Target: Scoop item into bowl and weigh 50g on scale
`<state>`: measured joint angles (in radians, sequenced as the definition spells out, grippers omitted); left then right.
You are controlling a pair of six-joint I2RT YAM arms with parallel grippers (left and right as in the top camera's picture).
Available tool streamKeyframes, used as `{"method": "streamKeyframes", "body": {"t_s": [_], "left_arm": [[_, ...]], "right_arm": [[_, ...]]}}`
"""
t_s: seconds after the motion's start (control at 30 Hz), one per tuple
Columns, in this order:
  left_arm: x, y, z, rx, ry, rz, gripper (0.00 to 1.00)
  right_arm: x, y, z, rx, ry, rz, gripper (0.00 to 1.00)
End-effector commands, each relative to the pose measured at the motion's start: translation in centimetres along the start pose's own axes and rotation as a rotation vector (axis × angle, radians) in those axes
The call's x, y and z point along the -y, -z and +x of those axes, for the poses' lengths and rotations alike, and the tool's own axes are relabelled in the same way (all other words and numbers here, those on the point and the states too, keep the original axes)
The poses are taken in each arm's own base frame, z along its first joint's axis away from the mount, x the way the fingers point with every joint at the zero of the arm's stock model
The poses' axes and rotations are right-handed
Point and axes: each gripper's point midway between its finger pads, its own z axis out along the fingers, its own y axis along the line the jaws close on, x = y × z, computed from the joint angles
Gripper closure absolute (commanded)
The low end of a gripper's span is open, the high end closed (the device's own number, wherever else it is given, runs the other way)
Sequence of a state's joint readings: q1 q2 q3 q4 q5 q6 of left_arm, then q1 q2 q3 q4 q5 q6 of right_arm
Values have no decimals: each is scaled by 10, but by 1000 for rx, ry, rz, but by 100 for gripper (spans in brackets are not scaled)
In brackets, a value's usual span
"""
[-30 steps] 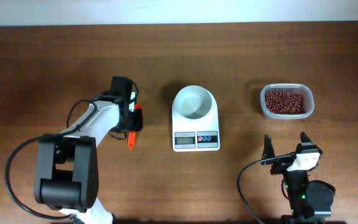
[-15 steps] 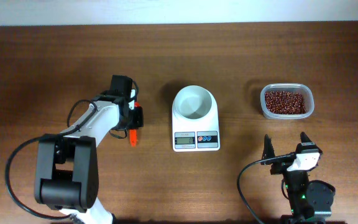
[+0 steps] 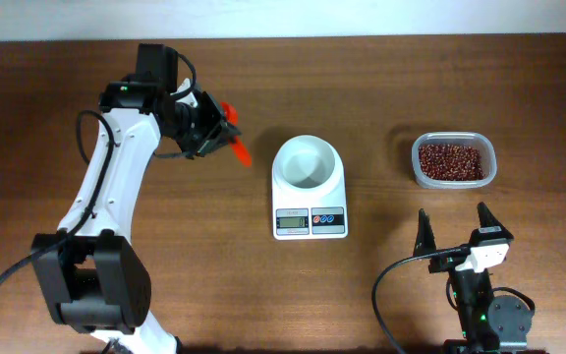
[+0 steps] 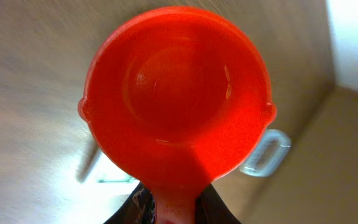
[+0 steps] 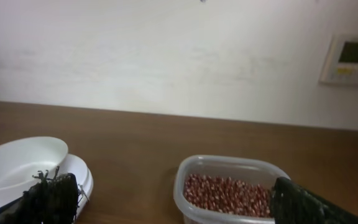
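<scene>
Nearest, right of the scale (image 3: 310, 222), the right gripper (image 3: 452, 222) is held wide open, grasping nothing. The white bowl (image 3: 308, 162) is seated on the scale's far half. Beyond and to the right of the scale, the red beans (image 3: 450, 161) are contained in a clear tub (image 3: 490, 168). Beyond and to the left of the scale, an orange scoop (image 3: 235, 146) is clamped by the left gripper (image 3: 214, 133), seemingly lifted off the table.

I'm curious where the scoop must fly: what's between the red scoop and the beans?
In the overhead view, the white bowl on the scale sits between the scoop and the beans; otherwise bare table.
</scene>
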<state>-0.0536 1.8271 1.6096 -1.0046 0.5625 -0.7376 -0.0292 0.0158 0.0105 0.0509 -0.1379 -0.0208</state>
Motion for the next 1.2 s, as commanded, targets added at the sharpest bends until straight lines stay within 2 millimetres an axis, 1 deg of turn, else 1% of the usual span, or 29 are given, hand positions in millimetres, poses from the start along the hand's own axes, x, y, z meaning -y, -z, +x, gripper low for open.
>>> {"method": "streamKeyframes", "body": {"t_s": [0.0,0.07,0.13,0.17,0.2,0.23,0.27,0.3,0.37,0.43,0.47,0.5,0.53,0.57,0.6,0.63,0.67,0.7,0.77,0.8,0.87,0.9,0.93,0.97,1.0,1.03,1.1,1.17], "left_arm": [[40,13,29,-198,284,185,100],[47,14,37,-244,290,215,100],[53,14,45,-275,280,230,100],[55,13,48,-288,275,235,100],[56,12,51,-293,270,233,100],[59,12,54,-308,265,239,100],[61,12,56,-318,263,246,100],[61,12,56,-319,263,247,100],[61,12,55,-310,260,246,100],[60,12,54,-311,293,238,100],[60,12,54,-313,307,236,100],[60,12,54,-315,327,233,100],[60,12,54,-318,348,229,100],[60,11,54,-318,370,224,100],[59,10,56,-324,434,203,100],[60,9,58,-334,469,195,100],[60,7,60,-337,494,185,100],[60,6,60,-331,510,175,100],[58,2,60,-305,514,152,100],[58,0,61,-299,511,142,100],[56,-8,63,-261,498,103,100],[55,-11,65,-247,490,87,100],[55,-14,67,-237,485,72,100],[55,-16,70,-233,487,63,100],[56,-18,72,-230,491,53,100],[56,-20,74,-226,505,44,100],[55,-21,72,-209,515,36,100],[55,-22,70,-196,513,37,100]], "right_arm": [[-9,1,-16,70,-12,-51,1],[-16,4,-36,135,-2,-90,1],[-17,6,-47,114,-86,-102,1],[-18,7,-57,99,-130,-111,1],[-20,8,-75,102,-147,-127,1],[-20,7,-99,90,-149,-130,1],[-19,5,-117,54,-156,-127,1],[-19,0,-130,8,-165,-125,1],[-22,-13,-147,-133,-194,-151,1],[-22,-35,-156,-334,-239,-154,1],[-21,-46,-161,-399,-254,-150,1],[-23,-61,-167,-458,-274,-176,1],[-32,-70,-169,-495,-297,-233,1],[-48,-79,-174,-522,-336,-341,1],[-76,-97,-149,-651,-472,-521,1],[-79,-108,-130,-719,-529,-531,1],[-88,-110,-119,-782,-611,-587,1],[-100,-108,-117,-815,-678,-679,1],[-125,-107,-118,-817,-713,-909,1],[-129,-111,-110,-846,-737,-918,1],[-142,-119,-81,-962,-801,-894,27],[-149,-121,-71,-991,-782,-875,33],[-153,-124,-61,-1021,-761,-819,38],[-155,-128,-50,-1050,-737,-737,39],[-158,-131,-44,-1073,-724,-648,39],[-168,-133,-45,-1070,-700,-627,34],[-180,-134,-50,-1063,-703,-639,34],[-191,-135,-49,-1071,-714,-612,34]]}}
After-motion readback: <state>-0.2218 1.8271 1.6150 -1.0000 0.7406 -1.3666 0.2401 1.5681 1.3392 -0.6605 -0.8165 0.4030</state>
